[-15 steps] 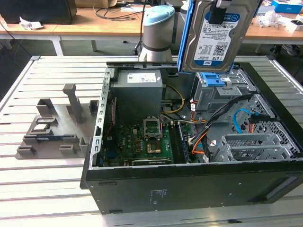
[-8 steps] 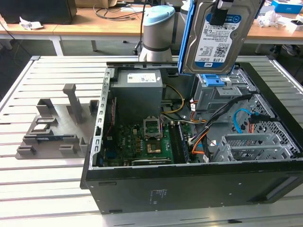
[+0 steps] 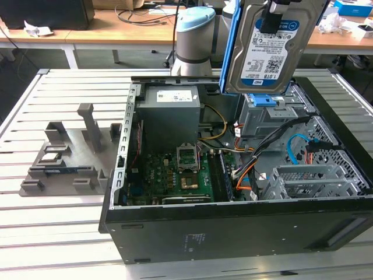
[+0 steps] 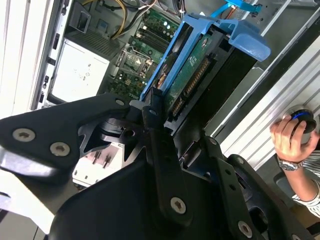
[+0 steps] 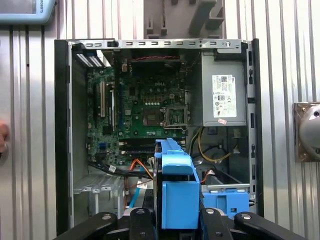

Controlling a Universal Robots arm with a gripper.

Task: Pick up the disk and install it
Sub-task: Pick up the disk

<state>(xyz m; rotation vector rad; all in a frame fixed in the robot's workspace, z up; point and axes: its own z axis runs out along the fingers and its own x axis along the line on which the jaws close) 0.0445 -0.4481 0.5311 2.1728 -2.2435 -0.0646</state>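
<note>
Aloft, the gripper (image 5: 176,216) pinches the disk (image 3: 265,55) above the open case (image 3: 233,227) holding a motherboard (image 3: 175,175).

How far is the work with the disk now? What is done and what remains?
Done: the pick-up; the disk is in the air above the open computer case. In hand: the hand is shut on its flat faces, and the disk hangs on edge near the drive cage. Left: installing; the disk is not yet seated in the case.
</note>
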